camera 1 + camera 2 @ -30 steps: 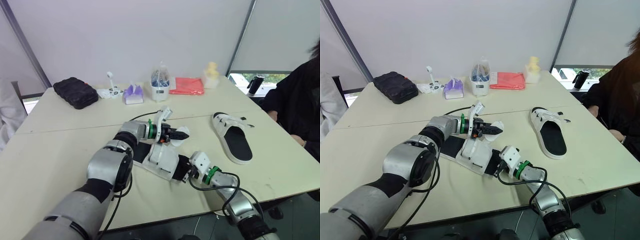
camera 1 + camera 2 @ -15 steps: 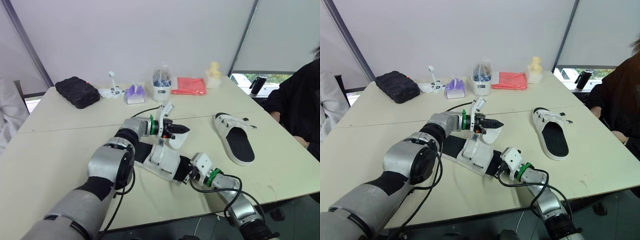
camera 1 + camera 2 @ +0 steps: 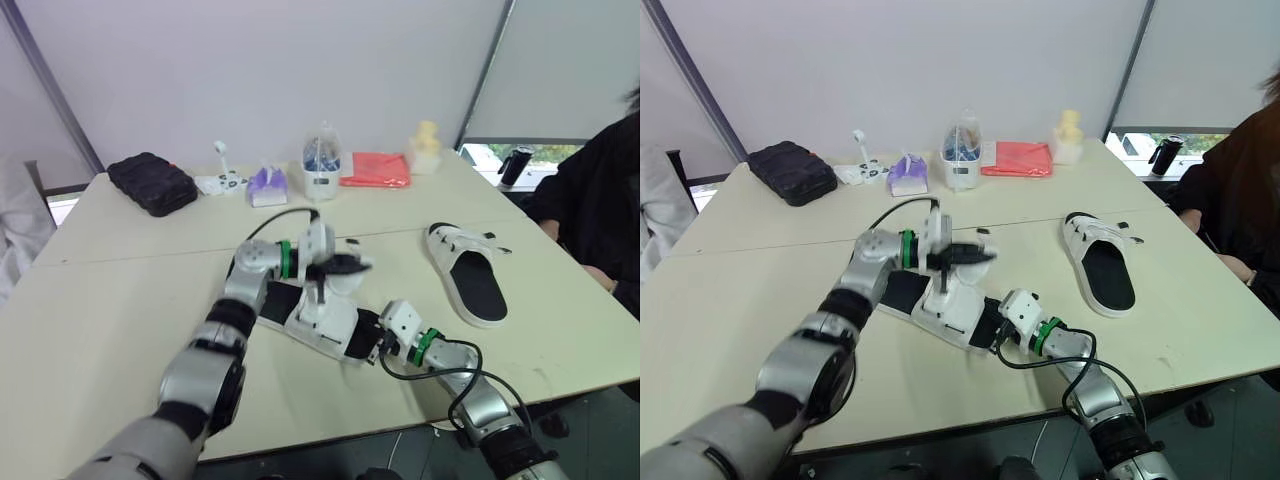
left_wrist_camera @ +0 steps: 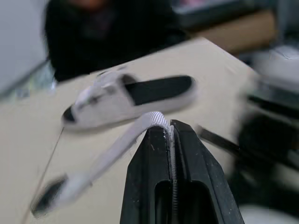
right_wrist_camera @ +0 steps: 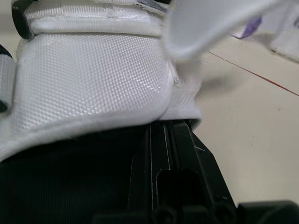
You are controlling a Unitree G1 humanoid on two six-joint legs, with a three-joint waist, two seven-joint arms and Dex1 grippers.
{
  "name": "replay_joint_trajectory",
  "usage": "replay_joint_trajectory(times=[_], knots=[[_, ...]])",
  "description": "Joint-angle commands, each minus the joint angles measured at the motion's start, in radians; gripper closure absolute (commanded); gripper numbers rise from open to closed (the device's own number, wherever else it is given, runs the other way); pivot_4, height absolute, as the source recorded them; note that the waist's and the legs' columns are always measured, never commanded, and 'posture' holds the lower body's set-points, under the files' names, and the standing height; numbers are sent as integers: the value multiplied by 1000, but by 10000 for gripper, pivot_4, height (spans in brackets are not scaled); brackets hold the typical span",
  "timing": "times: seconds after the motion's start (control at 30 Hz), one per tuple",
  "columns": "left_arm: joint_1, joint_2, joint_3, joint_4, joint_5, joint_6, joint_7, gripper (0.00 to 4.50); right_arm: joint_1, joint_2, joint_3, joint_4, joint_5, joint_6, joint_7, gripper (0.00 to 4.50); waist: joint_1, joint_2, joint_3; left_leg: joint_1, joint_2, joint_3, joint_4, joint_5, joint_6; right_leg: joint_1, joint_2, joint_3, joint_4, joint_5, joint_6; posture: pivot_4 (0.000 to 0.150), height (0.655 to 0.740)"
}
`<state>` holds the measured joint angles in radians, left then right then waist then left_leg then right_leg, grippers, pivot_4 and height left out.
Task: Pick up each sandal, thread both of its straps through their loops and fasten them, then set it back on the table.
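Note:
A white sandal with a black sole [image 3: 325, 318] lies mid-table, its straps undone. My left gripper [image 3: 350, 265] hovers just above it, shut on a white strap [image 4: 117, 144] that trails off from the fingertips. My right gripper [image 3: 372, 343] is at the sandal's near end, shut on the edge of its sole below the white woven upper [image 5: 93, 84]. A second white sandal [image 3: 465, 275] lies flat to the right, right side up, apart from both grippers, and also appears beyond the strap as the far sandal [image 4: 131, 95].
Along the table's far edge [image 3: 120, 300] stand a black pouch [image 3: 150, 183], a white gadget [image 3: 220, 182], a purple tissue pack [image 3: 266, 187], a clear container [image 3: 321, 170], a red cloth [image 3: 375, 171] and a yellow object [image 3: 425, 145]. A person in black [image 3: 600, 200] sits at the right.
My left arm has swung its elbow inward and turned the wrist, and its gripper has closed on the strap above the sandal. The right gripper keeps its hold; the view shifted slightly.

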<state>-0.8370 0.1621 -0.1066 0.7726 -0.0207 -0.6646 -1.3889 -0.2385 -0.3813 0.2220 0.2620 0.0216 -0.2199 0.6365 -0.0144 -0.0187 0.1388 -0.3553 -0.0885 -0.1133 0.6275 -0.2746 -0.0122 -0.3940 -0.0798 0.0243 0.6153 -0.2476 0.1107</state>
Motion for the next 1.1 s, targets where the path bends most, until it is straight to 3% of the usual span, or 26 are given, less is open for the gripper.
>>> replay_joint_trajectory(times=[0.03, 0.13, 0.2, 0.3, 0.43, 0.53, 0.67, 0.8, 0.87, 1.0, 1.07, 1.1], knots=[[23, 60, -38, -63, -11, -419, 34, 44803, 55, -17, 76, 197, -76, 72, 57, 45000, 2, 0, 0, 0, 0, 0, 1, 0, 0, 0, 0, 0, 0, 1, -1, 1500, 7400], [-15, 111, -39, 44, 49, -781, 141, 44803, 22, -8, 80, 238, -80, 58, 69, 45000, 1, -1, 0, 0, 0, 0, 3, 0, 1, 1, 0, 0, -1, 0, -3, 1500, 7400], [-20, 149, -21, 1, 146, -931, 227, 44803, 3, -3, 83, 261, -82, 50, 77, 45000, -1, -1, 0, 0, 0, 0, 2, 0, 1, 0, 0, 0, -1, 0, -3, 1500, 7400], [-6, 207, 26, -59, 421, -950, 421, 44803, -17, 0, 84, 290, -82, 37, 85, 45000, -5, -1, 0, -1, 0, 0, 0, 0, 1, -2, 1, 0, 0, 1, -2, 1500, 7400], [4, 273, 69, -95, 905, -950, 836, 44803, -30, 3, 88, 312, -85, 27, 93, 45000, -4, 0, 0, 1, 0, 0, 0, 0, 1, -2, 3, 0, 0, 1, -1, 1500, 7400], [-4, 303, 33, -60, 1123, -913, 1107, 44803, -36, 2, 89, 323, -85, 21, 96, 45000, 1, 0, 0, 6, 0, -1, 0, 0, 1, 3, 4, 0, 1, 1, -1, 1500, 7400], [-5, 346, -70, -33, 1212, -927, 1311, 30614, -41, -2, 91, 334, -86, 14, 99, 45000, 4, -1, -1, 16, 0, -2, 0, 0, 2, 11, 4, -1, 1, -2, 4, 1500, 7400], [22, 384, -154, 15, 1139, -943, 1363, 10730, -68, -2, 87, 363, -96, -31, 84, 45000, 4, -1, -9, 19, -1, -3, 1, 0, 2, 19, 2, -2, 0, -3, 5, 1500, 7400], [30, 401, -183, 74, 1035, -919, 1353, 1358, -88, -4, 90, 377, -108, -72, 72, 45000, 3, 0, -11, 20, -1, -3, 1, 0, 2, 19, 2, -2, 0, -3, 5, 1500, 7400], [8, 443, -267, 226, 687, -849, 1218, 228, -116, -1, 87, 400, -118, -118, 56, 45000, 1, 1, -11, 20, -1, -3, 1, 0, 2, 19, 2, -3, 1, -3, 5, 1500, 7400], [68, 503, -348, 84, 275, -612, 894, 228, -119, -3, 86, 411, -117, -127, 56, 45000, -1, 2, -11, 18, -1, -3, 2, 0, 2, 18, 2, -3, 1, -3, 5, 1500, 7400], [115, 545, -358, -59, 50, -399, 681, 228, -121, -4, 86, 418, -117, -132, 56, 45000, -7, 3, -10, 18, 0, -3, 2, 0, 2, 17, 2, -3, 1, -3, 5, 1500, 7400]])
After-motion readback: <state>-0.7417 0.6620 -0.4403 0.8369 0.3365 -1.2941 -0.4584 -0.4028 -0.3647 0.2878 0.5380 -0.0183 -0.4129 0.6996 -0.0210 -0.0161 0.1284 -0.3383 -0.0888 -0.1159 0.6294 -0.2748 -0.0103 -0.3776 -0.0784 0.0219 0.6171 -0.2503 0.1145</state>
